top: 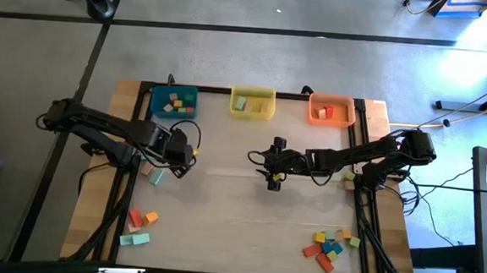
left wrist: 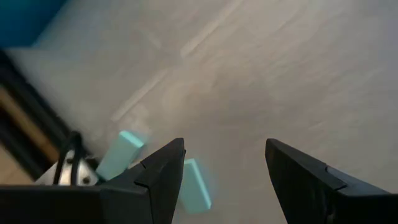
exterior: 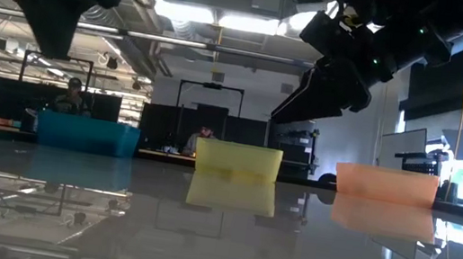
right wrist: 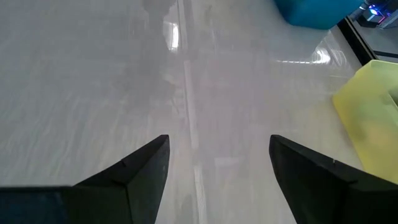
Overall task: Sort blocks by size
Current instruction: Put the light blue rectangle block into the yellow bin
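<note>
Blocks (top: 328, 247) remain unsorted near the bench's front corners; both end effectors, left (top: 177, 155) and right (top: 276, 166), hover open and empty, so a pickup likely comes next.

We are seeing three bins (top: 252, 104) lining the table's (top: 238, 229) far edge, blocks (top: 331, 246) lying in them and clustering at both near corners (top: 139, 227).

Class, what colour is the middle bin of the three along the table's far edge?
Yellow. The middle bin shows best in the high view, between the blue and orange ones.
</note>
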